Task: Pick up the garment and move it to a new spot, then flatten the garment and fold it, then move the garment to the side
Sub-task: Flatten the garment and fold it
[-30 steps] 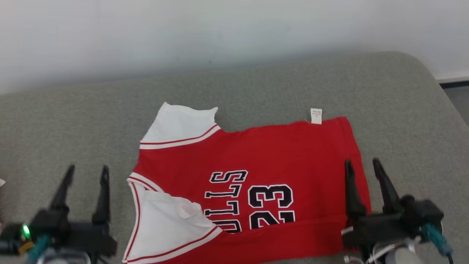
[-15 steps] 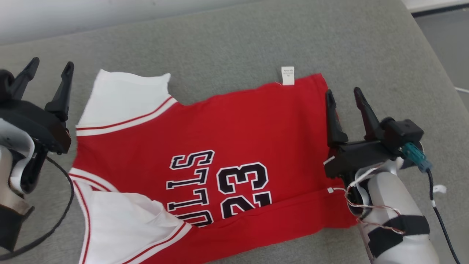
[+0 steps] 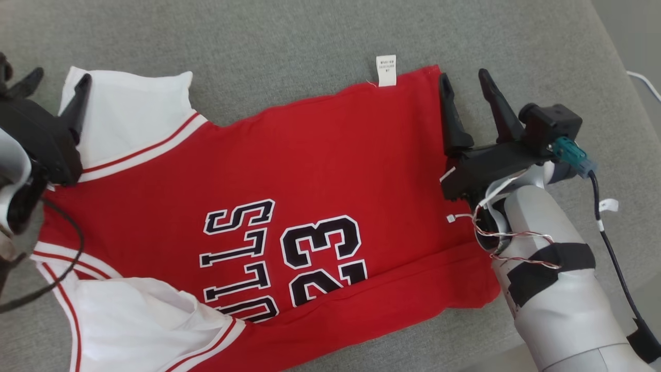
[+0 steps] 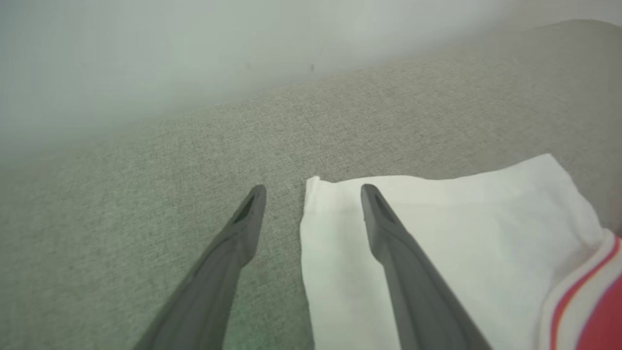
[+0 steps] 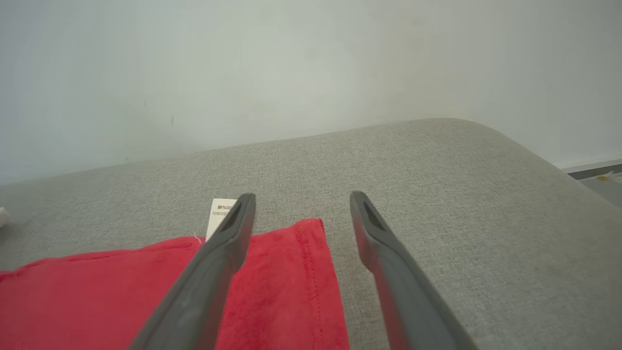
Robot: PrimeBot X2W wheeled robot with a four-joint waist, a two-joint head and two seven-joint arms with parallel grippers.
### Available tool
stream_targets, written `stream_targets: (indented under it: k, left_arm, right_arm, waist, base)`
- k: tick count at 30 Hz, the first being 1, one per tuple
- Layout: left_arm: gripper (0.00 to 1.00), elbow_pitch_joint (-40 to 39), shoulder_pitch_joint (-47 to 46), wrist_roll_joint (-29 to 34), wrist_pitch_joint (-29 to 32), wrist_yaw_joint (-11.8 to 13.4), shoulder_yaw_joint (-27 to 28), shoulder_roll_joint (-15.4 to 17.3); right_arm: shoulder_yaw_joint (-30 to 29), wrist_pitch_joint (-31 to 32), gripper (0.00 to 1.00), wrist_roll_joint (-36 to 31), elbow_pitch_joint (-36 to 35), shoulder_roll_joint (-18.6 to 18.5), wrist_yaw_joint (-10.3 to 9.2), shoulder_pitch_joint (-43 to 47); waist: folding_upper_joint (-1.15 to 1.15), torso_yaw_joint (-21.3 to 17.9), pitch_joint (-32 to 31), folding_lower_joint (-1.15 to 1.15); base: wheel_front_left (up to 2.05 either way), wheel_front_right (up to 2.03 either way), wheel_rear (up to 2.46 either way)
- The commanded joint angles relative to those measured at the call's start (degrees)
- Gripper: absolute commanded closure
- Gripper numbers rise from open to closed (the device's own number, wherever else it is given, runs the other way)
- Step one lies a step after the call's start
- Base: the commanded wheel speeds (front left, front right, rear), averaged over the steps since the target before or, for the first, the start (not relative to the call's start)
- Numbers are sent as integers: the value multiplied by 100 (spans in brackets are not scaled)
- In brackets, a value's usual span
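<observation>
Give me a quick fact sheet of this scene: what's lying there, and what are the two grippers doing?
Garment: red and white basketball jersey, number 23, spread out, near edge folded over
Surface: grey fabric cushion
Label: small white tag at the far edge
Left gripper: open, fingers astride the white sleeve corner
Right gripper: open, fingers astride the red hem corner
Contact with cloth: cannot tell

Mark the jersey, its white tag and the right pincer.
jersey (image 3: 320, 170), head view, plain red cloth of the body.
white tag (image 3: 386, 70), head view, middle of the tag.
right pincer (image 3: 463, 75), head view, midway between its open fingertips.
</observation>
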Motion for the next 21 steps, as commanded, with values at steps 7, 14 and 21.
stream_targets:
  k: [7, 14, 21]
  left_arm:
    - [0, 589, -444, -232, 161, 8, -356, -69]
    - [100, 877, -554, -510, 177, 7, -655, -215]
    - [100, 660, -757, -802, -285, 8, -859, -247]
  right_arm:
    - [171, 0, 0, 124, 222, 64, -14, -266]
    - [327, -1, 0, 163, 612, -31, -14, -477]
    - [577, 102, 0, 405, 1510, -202, -14, -1013]
  waist:
    - [-1, -115, 265, -1]
    - [-1, -77, 281, -1]
    - [-1, 150, 169, -1]
  base:
    - [0, 0, 0]
    - [0, 0, 0]
    - [0, 0, 0]
